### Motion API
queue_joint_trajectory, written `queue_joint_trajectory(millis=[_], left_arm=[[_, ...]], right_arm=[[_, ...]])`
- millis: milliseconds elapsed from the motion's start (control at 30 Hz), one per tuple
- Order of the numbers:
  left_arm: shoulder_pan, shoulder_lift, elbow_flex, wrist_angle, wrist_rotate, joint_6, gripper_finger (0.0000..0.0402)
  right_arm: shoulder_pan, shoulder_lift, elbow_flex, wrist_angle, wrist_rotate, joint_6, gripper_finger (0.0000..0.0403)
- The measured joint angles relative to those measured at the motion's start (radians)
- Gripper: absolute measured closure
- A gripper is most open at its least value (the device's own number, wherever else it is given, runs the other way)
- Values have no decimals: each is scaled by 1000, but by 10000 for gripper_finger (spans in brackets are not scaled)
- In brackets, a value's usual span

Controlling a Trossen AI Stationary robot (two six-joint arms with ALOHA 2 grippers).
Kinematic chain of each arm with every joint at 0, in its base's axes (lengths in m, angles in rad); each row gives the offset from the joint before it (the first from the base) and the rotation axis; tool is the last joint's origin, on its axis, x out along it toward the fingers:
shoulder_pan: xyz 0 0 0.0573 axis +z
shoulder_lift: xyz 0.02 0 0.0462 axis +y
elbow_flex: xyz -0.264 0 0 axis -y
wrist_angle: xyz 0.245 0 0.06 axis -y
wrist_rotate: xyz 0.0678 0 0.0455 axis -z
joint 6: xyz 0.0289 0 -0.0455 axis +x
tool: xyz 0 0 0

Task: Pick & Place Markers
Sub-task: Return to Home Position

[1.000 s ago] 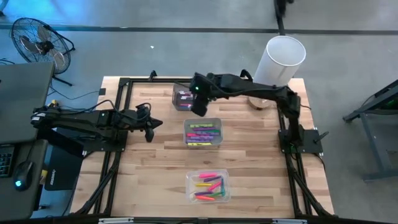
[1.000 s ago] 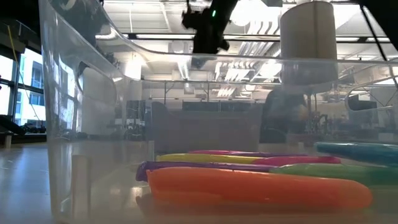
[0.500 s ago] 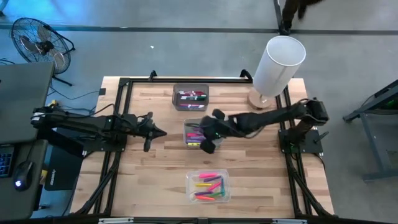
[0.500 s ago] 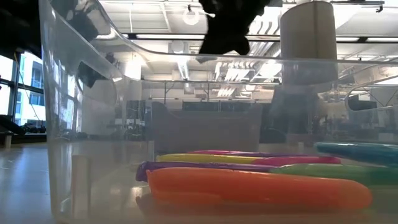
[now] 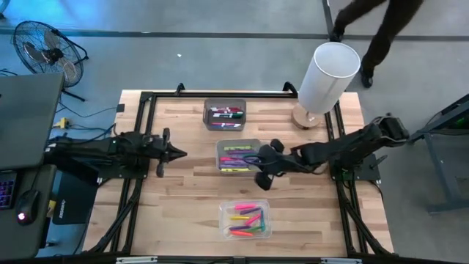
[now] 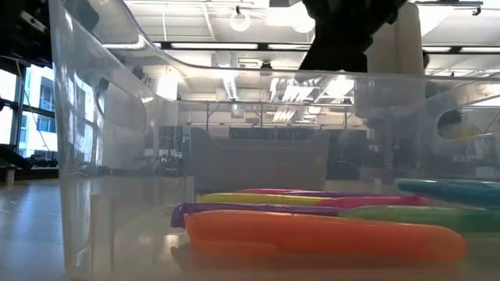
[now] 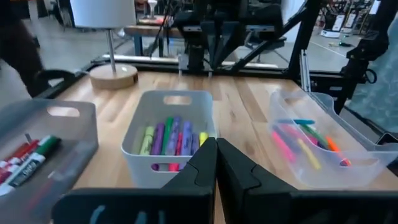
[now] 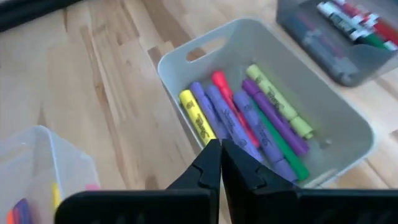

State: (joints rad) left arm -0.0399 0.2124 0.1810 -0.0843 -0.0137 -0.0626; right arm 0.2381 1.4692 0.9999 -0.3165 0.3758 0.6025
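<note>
Several highlighters in yellow, purple, pink and green lie in the light grey middle bin [image 5: 238, 156], which also shows in the right wrist view [image 8: 267, 118] and the left wrist view [image 7: 171, 134]. White markers with red and green caps lie in the dark far bin [image 5: 225, 114]. Orange, pink, yellow and green markers lie in the clear near bin [image 5: 245, 220], seen from inside in the low view [image 6: 312, 234]. My right gripper [image 5: 258, 163] [image 8: 221, 155] is shut and empty, above the table at the middle bin's right end. My left gripper [image 5: 180, 153] [image 7: 216, 155] is shut and empty, left of the middle bin.
A white lamp [image 5: 326, 77] on a round wooden base stands at the table's far right corner. A person [image 5: 385, 33] walks on the floor beyond the far edge. Bare wood lies left of the bins and between the middle and near bins.
My right gripper has swung from above the dark far bin toward the near edge and right, to the middle bin's right end, with the arm drawn back toward the right. A person has walked into view beyond the table's far edge.
</note>
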Motion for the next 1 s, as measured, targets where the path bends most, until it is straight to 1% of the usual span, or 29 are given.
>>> queue_joint_trajectory(millis=[100,233,300,333,433,500,567,633,700,767,833,1000], left_arm=[[0,-98,-11,-50,-2,20,401],[0,-214,-108,46,-3,32,401],[0,-205,-157,133,-2,30,401],[0,-202,-164,147,2,35,401],[0,-185,-166,147,-1,64,401],[0,-197,-166,142,-21,82,401],[0,-211,-166,180,-70,86,401],[0,-205,-167,126,-130,77,401],[0,-204,-167,129,-167,79,400],[0,-197,-167,146,-180,83,400],[0,-195,-167,124,-179,85,400],[0,-196,-168,128,-179,84,399]], right_arm=[[1,-41,-53,48,27,0,400],[-3,-99,-127,134,26,-27,401],[-2,-130,-159,172,25,-38,401],[-2,-144,-171,184,21,-44,402],[-2,-192,-207,207,-11,-69,402],[-2,-225,-231,219,-29,-100,401],[-2,-265,-258,229,-45,-142,402],[-2,-303,-286,227,-51,-190,402],[-2,-341,-325,233,-55,-239,402],[-4,-383,-375,235,-79,-276,402],[-13,-426,-439,269,-118,-295,402],[-33,-552,-646,447,-177,-274,403]])
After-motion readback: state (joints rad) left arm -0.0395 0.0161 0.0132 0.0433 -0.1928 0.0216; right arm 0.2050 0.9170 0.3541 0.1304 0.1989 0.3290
